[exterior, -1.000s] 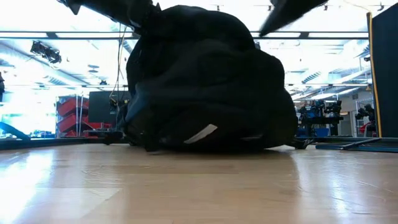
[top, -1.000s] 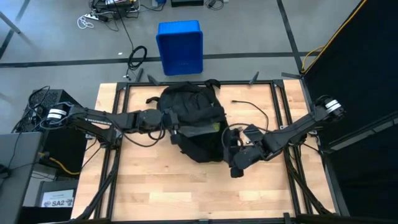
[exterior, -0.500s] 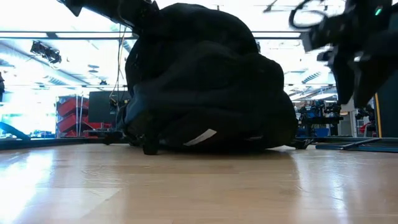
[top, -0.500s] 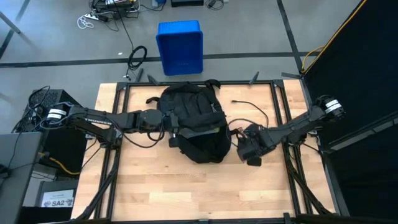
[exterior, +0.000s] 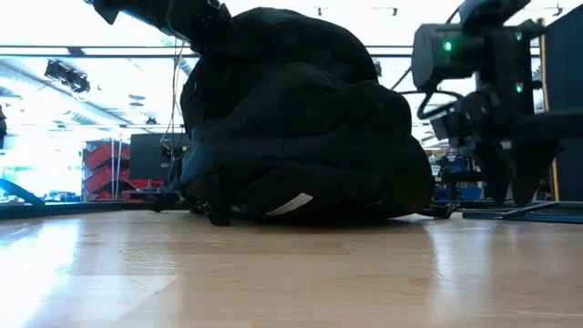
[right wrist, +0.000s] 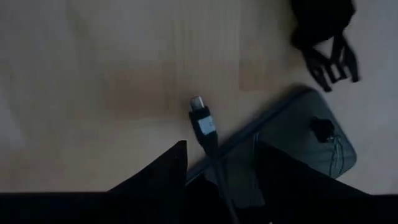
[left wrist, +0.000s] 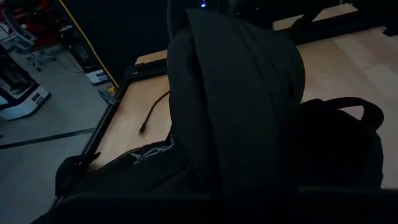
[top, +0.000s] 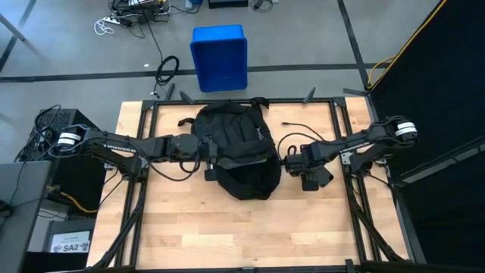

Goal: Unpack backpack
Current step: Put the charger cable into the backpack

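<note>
- Left arm [top: 114, 145] in from 9 o'clock, stretched flat across the table [top: 189, 227] toward centre.
- Left gripper [top: 206, 155] at the backpack's 9 o'clock edge, fingers clenched tight, pressed into black fabric; whether fabric is actually pinched, cannot tell. Left wrist view: a tall fold of black cloth right in front of the camera, own fingers lost in the dark.
- Backpack [top: 236, 148] on table centre, slightly toward 12 o'clock, long axis running 12 to 6. Top loop [top: 258, 100] at 12 o'clock end. Low view: slumped rounded heap [exterior: 301, 128] resting on the wood, pale tag [exterior: 293, 204] near the bottom edge.
- Blue bin [top: 219, 57] on the floor beyond the 12 o'clock edge, well apart from the backpack.
- Thin black cable [top: 303, 127] lying on the wood at about 2 o'clock of the backpack. Right wrist view: a cable with a connector end [right wrist: 203, 121] running between own fingers; gripped or merely passing, cannot tell.
- Right gripper [top: 289, 161] just beside the backpack's 3 o'clock side, raised off the wood in low view [exterior: 487, 118]. Fingers part open in right wrist view, a gap between them.
- Right arm [top: 364, 140] in from 3 o'clock, sloping down toward centre.
</note>
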You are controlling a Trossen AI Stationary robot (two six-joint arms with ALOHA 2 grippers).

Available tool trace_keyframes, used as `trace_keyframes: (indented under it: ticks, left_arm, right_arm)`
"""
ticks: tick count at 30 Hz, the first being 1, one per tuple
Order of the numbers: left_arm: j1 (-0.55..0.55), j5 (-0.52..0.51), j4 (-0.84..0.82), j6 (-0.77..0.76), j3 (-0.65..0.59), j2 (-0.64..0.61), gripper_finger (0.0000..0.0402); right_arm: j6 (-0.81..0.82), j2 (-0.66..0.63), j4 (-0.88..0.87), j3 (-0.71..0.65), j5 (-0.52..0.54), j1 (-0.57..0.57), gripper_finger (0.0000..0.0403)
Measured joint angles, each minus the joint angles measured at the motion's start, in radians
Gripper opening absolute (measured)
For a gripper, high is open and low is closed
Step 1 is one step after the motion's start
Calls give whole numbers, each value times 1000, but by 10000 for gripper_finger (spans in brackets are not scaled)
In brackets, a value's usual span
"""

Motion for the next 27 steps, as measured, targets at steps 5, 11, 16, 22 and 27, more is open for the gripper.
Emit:
trace_keyframes:
  ticks: [5,11,16,22,27]
  left_arm:
    - [1,0,0,0,0,0,0]
    - [1,-1,-2,-2,0,0,0]
    - [1,-1,-2,-8,0,0,0]
    - [1,-1,-2,-9,0,0,0]
    - [1,-2,-2,-12,0,0,0]
  right_arm:
    - [-14,0,52,-48,-14,-8,166]
    - [-6,1,88,-51,15,-9,133]
    - [45,1,88,-52,19,-9,74]
    - [116,2,43,-29,42,-8,6]
    - [154,1,-33,50,111,21,1]
